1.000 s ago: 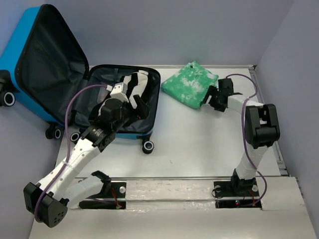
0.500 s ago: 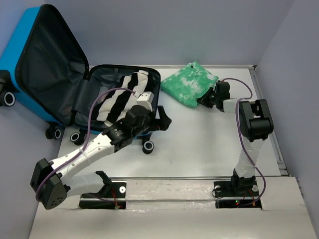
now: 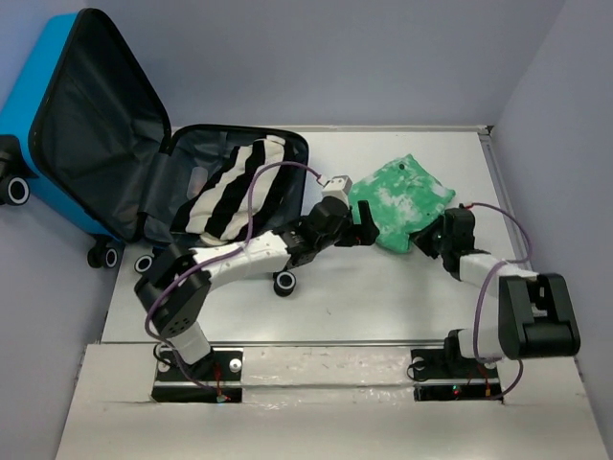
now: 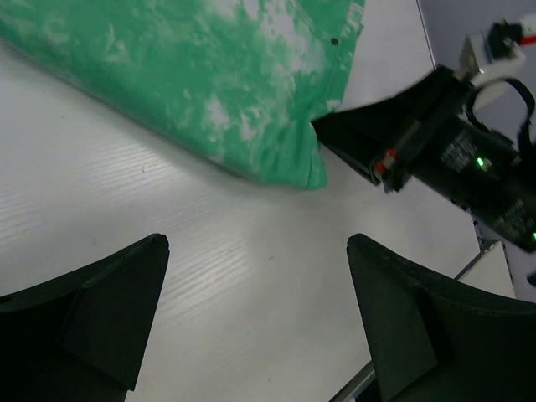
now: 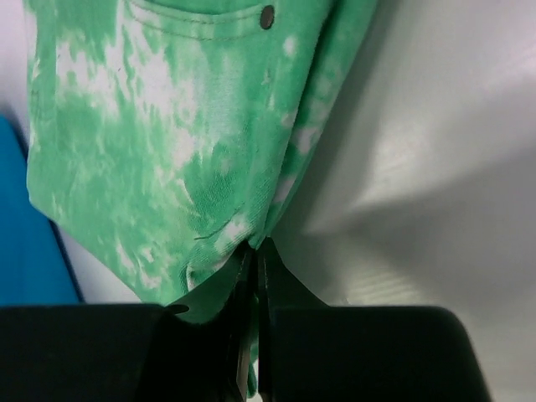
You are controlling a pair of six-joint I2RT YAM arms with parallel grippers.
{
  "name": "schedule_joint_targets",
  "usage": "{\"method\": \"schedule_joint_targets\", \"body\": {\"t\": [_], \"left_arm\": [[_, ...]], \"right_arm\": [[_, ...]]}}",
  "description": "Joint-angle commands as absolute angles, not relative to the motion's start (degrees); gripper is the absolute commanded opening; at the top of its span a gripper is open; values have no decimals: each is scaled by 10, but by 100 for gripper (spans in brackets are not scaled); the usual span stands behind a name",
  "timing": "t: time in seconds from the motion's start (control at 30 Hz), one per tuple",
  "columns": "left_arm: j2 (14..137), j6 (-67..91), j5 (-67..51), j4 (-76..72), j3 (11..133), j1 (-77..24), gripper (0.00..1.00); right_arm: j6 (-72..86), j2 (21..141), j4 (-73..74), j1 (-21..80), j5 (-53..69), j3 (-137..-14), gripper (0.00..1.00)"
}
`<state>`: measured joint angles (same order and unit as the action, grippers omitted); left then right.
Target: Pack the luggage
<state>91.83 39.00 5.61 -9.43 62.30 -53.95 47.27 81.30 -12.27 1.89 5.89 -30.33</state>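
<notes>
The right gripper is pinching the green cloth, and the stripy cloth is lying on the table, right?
Not quite. The right gripper does pinch the green cloth, but the stripy cloth lies inside the open luggage, not on the table. The top external view shows it.

Count, top view:
- the luggage (image 3: 38, 91): one.
- Garments: two in all. One black-and-white striped garment (image 3: 235, 187), one green mottled garment (image 3: 397, 201).
- Arms: two, one gripper each: left gripper (image 3: 367, 220), right gripper (image 3: 431, 235).
</notes>
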Motion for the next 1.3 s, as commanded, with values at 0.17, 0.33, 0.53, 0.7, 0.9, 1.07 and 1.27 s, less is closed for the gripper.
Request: {"method": "schedule_joint_targets", "body": {"t": [0.17, 0.33, 0.53, 0.7, 0.9, 1.07, 1.27], "left_arm": [[1049, 500, 182, -196, 645, -547, 99], [1150, 494, 183, -166, 735, -540, 99], [1231, 497, 155, -168, 785, -534, 96], [1214, 501, 142, -210, 735, -501, 12], [1130, 443, 150, -214, 659, -464, 6], [1103, 389, 150, -185, 644, -454, 6], [1114, 353, 105, -184, 640, -435, 6]], "right_arm": [[512, 569, -106, 19, 98, -146, 12], [486, 510, -66, 19, 139, -127, 30], [432, 518, -37, 19, 170, -148, 58], [370, 491, 61, 19, 115, -204, 73], [332, 539, 79, 19, 21, -319, 93], [285, 736, 80, -23, -61, -455, 100], [246, 928, 97, -90, 98, -558, 100]]}}
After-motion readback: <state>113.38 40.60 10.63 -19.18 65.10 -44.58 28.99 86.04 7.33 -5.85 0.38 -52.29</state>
